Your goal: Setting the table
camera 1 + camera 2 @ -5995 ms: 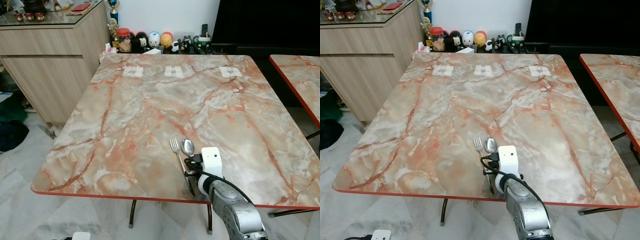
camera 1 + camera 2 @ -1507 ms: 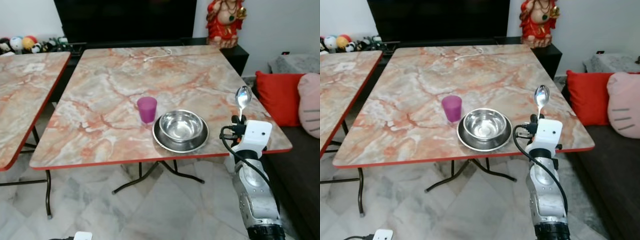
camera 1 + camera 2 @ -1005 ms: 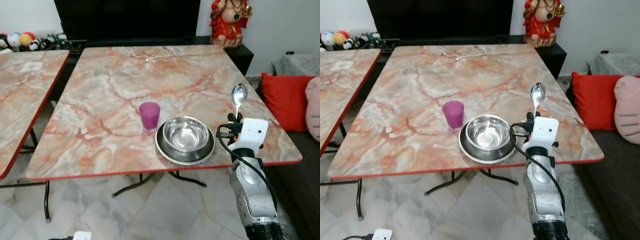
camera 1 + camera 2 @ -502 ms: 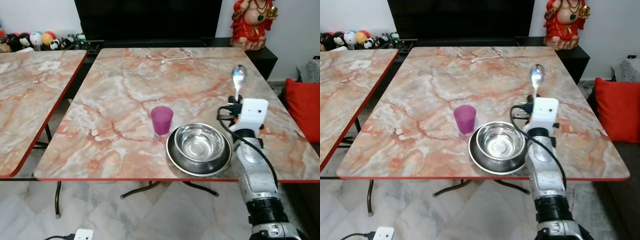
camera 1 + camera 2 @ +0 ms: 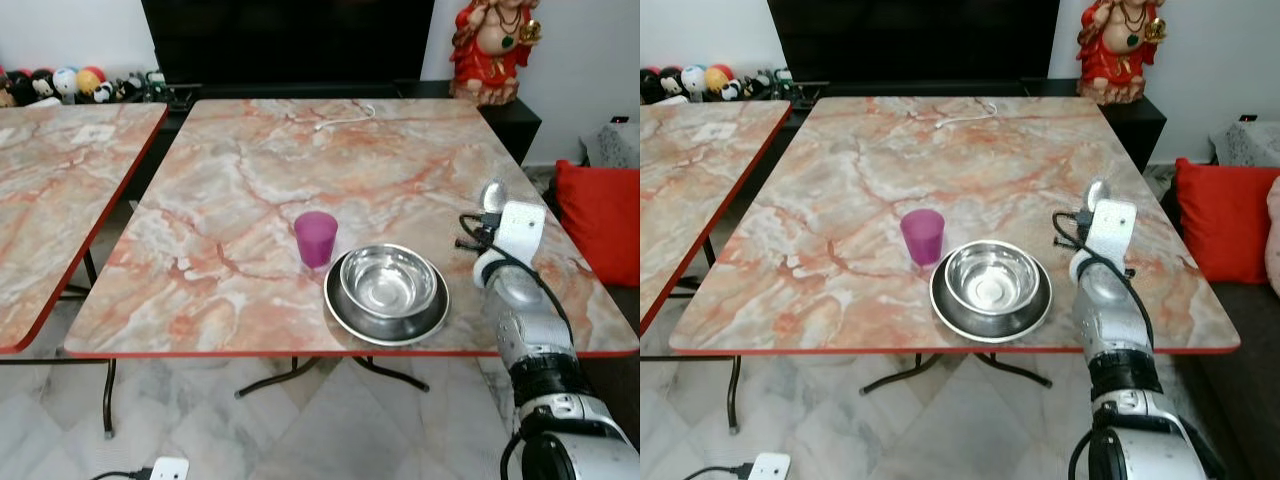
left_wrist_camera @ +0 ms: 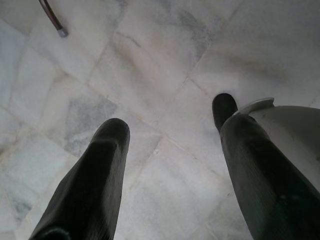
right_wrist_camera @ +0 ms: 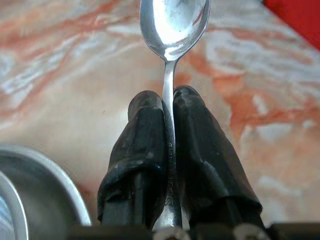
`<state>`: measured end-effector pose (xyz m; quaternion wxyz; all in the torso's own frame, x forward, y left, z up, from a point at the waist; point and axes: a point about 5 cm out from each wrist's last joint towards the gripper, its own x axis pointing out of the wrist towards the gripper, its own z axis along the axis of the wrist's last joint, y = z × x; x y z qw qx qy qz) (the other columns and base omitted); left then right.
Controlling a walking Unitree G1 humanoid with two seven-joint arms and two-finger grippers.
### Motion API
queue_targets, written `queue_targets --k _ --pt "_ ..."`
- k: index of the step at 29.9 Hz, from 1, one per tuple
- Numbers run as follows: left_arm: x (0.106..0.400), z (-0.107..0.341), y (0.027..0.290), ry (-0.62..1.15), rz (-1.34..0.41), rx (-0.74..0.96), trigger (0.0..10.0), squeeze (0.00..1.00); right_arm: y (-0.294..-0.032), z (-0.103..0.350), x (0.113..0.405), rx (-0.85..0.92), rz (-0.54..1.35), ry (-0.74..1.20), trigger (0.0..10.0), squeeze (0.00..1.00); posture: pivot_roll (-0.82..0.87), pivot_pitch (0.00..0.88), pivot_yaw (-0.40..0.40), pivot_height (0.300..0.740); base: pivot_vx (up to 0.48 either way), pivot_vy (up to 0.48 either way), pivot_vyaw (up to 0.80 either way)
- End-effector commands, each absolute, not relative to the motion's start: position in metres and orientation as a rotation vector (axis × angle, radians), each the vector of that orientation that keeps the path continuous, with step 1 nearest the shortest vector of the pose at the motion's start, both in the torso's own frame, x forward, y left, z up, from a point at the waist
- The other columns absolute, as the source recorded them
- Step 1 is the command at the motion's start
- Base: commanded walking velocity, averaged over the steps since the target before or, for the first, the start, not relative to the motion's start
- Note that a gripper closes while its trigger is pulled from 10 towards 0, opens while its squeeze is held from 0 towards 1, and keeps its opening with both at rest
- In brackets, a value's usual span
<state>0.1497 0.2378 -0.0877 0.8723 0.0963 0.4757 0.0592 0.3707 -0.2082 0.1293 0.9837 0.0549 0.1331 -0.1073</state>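
Note:
A steel bowl [image 5: 386,281] sits in a steel plate [image 5: 350,318] near the front edge of the marble table [image 5: 300,160]. A purple cup [image 5: 316,238] stands just left of them. My right gripper [image 7: 168,107] is shut on a silver spoon [image 7: 173,20], whose bowl [image 5: 492,194] points away from me. It hovers over the table just right of the plate. My left gripper [image 6: 170,125] hangs open over the floor tiles with nothing between its fingers.
A second marble table [image 5: 60,190] stands to the left. A white cable [image 5: 345,113] lies at the far side of the table. A black TV cabinet [image 5: 290,40], a red figurine [image 5: 492,50] and a red cushion [image 5: 598,220] lie beyond and right.
My right arm has swung right with the spoon, from above the bowl's far rim to beside the plate. The view has shifted slightly.

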Motion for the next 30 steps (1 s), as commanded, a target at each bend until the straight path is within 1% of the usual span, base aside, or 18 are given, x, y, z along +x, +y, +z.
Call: queue_targets --k 1,6,10,18,30 --pt "0.144 -0.09 0.237 1.012 0.134 0.182 10.0 0.0 -0.208 0.139 0.376 0.107 -0.21 0.257 10.0 0.0 -0.08 0.036 0.007 0.74 0.0 0.0 0.0" --pt "0.143 -0.091 0.238 1.016 0.135 0.183 10.0 0.0 -0.212 0.138 0.377 0.111 -0.228 0.265 10.0 0.0 -0.08 0.038 0.011 0.74 0.0 0.0 0.0" --pt "0.143 -0.09 0.239 1.017 0.134 0.184 10.0 0.0 -0.207 0.126 0.376 0.104 -0.153 0.32 10.0 0.0 -0.08 0.04 0.011 0.74 0.0 0.0 0.0" --pt "0.143 -0.089 0.241 1.014 0.137 0.183 10.0 0.0 -0.21 0.11 0.371 0.103 -0.161 0.37 10.0 0.0 -0.07 0.042 0.009 0.74 0.0 0.0 0.0" --pt "0.143 -0.089 0.241 1.015 0.137 0.188 10.0 0.0 -0.21 0.1 0.367 0.034 -0.174 0.389 10.0 0.0 -0.07 0.045 0.013 0.74 0.0 0.0 0.0"
